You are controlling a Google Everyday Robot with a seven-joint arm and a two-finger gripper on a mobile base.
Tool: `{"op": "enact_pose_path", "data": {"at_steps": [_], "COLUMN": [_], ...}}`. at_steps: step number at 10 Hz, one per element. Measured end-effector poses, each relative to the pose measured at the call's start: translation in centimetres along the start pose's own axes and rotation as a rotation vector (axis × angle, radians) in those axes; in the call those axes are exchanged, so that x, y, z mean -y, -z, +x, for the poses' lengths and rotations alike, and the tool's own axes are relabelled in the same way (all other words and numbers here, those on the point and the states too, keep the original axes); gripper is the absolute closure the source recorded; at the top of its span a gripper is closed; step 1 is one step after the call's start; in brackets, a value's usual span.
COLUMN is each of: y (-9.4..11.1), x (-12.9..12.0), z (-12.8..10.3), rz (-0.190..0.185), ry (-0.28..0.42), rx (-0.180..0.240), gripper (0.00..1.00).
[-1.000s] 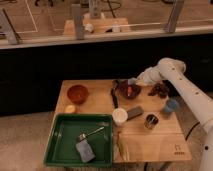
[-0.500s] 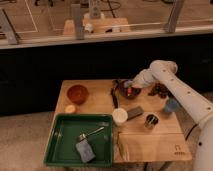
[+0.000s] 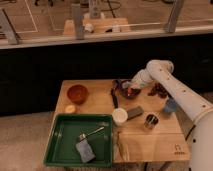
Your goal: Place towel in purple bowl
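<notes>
The purple bowl (image 3: 130, 91) stands at the back middle of the wooden table (image 3: 160, 137). My gripper (image 3: 120, 88) hangs at the bowl's back rim, low over it, on the white arm (image 3: 170, 82) that reaches in from the right. I cannot make out the pale grey-blue towel; the gripper and the bowl's dark inside hide that spot. Something reddish shows at the bowl's near rim.
An orange-brown bowl (image 3: 77, 93) and a small orange thing (image 3: 70, 108) sit at the left. A green tray (image 3: 62, 145) holds a blue-grey pad (image 3: 85, 151) and a spoon (image 3: 92, 133). A white cup (image 3: 119, 116), grey block (image 3: 134, 112), dark can (image 3: 150, 120), light blue cup (image 3: 170, 106) and brown bits (image 3: 159, 90) stand nearby.
The arm has swung to the left, and the gripper has moved a little left and lower at the purple bowl. Nothing else on the table has moved.
</notes>
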Motion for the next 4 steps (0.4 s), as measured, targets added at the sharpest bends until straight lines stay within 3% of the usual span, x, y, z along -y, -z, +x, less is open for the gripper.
{"op": "enact_pose_path", "data": {"at_steps": [4], "y": [-0.57], "x": [0.72], "z": [-0.36], "rz": [0.01], "ry": [-0.034], "rx": [0.021], "gripper": [0.2]}}
